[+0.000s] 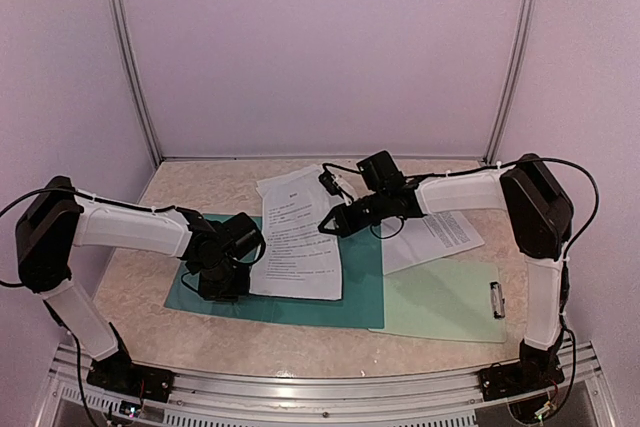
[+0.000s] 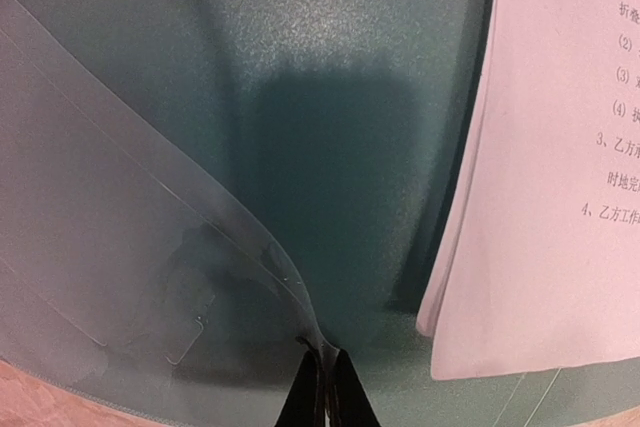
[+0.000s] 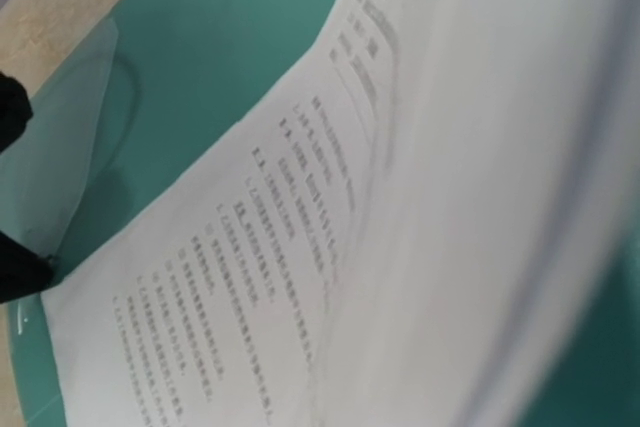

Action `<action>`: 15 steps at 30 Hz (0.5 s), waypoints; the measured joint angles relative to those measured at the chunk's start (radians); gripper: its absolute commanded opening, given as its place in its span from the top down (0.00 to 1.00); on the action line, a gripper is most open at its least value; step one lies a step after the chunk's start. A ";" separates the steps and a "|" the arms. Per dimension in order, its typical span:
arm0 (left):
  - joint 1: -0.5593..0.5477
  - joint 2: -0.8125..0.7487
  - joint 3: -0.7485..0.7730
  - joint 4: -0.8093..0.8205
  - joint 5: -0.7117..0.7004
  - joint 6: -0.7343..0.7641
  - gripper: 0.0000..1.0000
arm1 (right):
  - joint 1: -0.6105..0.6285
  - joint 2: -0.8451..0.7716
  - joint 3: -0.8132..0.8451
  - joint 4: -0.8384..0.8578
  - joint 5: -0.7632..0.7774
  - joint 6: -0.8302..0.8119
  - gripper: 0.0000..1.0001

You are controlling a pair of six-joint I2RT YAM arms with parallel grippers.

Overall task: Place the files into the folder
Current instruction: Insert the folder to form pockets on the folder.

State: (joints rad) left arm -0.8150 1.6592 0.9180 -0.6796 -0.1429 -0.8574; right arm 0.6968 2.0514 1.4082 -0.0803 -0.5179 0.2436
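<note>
Lying flat on the worktop [image 1: 130,287], the folder [image 1: 360,292] was covered across its middle by the files [image 1: 300,252]. The left end effector [image 2: 322,372] was closed on the folder's clear flap [image 2: 120,217] near the left side, with the files just beside it. The right end effector [image 1: 328,227] was shut at the files' right edge; whether a sheet was gripped could not be told.

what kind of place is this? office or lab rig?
Most likely a lab robot test booth, not an office: plain white panel walls with aluminium corner posts, two arms on a rail along the table edge, staged props only: folder, files, clipboard.
</note>
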 measured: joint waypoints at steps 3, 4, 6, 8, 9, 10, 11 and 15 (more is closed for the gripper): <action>0.000 0.000 0.001 -0.001 0.000 -0.001 1.00 | 0.011 0.000 0.000 -0.005 0.000 -0.004 1.00; 0.000 0.000 0.001 -0.001 0.000 -0.002 1.00 | 0.014 0.000 0.001 -0.007 0.000 -0.006 1.00; -0.001 0.000 0.001 -0.001 0.000 -0.004 1.00 | 0.023 0.000 0.001 -0.015 0.003 -0.013 1.00; -0.003 0.000 0.001 -0.001 -0.002 -0.007 1.00 | 0.028 0.000 0.003 -0.024 0.009 -0.016 1.00; -0.005 0.000 0.001 0.000 -0.003 -0.010 1.00 | 0.029 0.000 0.005 -0.030 0.013 -0.018 1.00; -0.008 0.000 0.001 0.000 -0.005 -0.011 1.00 | 0.030 0.000 0.007 -0.035 0.020 -0.019 1.00; -0.011 0.000 0.001 0.000 -0.007 -0.013 1.00 | 0.030 0.000 0.010 -0.038 0.026 -0.020 1.00; -0.021 0.000 0.001 0.003 -0.019 -0.022 1.00 | 0.032 0.000 0.032 -0.054 0.060 -0.026 1.00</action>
State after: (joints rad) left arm -0.8360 1.6592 0.9192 -0.6762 -0.1616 -0.8791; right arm 0.7292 2.0514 1.4399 -0.1345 -0.4580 0.2180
